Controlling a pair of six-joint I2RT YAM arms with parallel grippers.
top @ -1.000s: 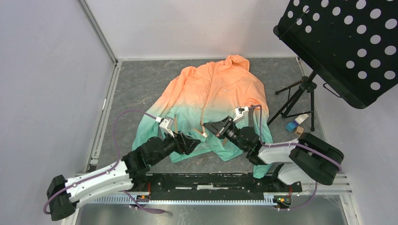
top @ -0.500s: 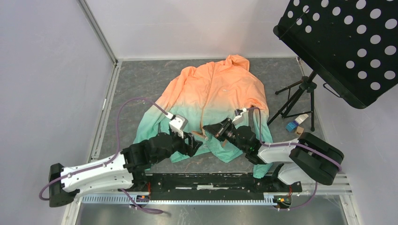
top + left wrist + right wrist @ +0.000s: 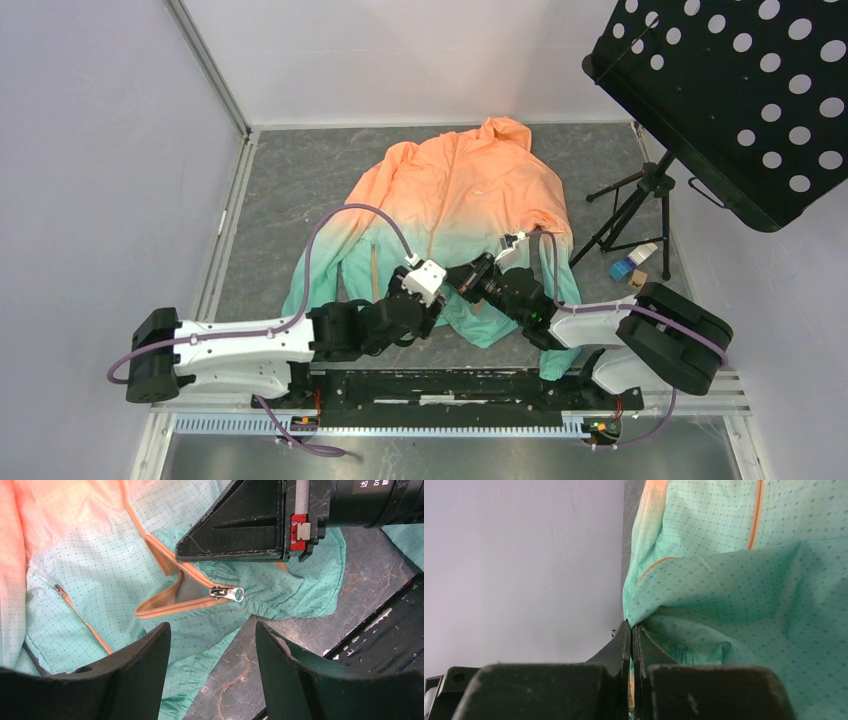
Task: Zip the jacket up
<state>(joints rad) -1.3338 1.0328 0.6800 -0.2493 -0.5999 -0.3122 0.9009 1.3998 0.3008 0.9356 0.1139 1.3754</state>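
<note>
- Right gripper [image 3: 630, 630]: jaws pinched closed on the green hem of the jacket [image 3: 450, 190].
- Left gripper [image 3: 212, 630]: jaws wide apart, empty, zip pull [image 3: 227, 593] at its 12 o'clock.
- Jacket spread flat mid-table [image 3: 290, 180], which is grey and marbled.
- Pale walls [image 3: 100, 150]; perforated black panel [image 3: 720, 90] at 2 o'clock.

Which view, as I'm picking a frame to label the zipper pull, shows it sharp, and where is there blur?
Left wrist: zipper pull sharp, evenly lit; left gripper's fingers soft. Right wrist: right gripper blurred close up, jacket fabric crisp, no pull visible. Top external: even light, pull too small.
</note>
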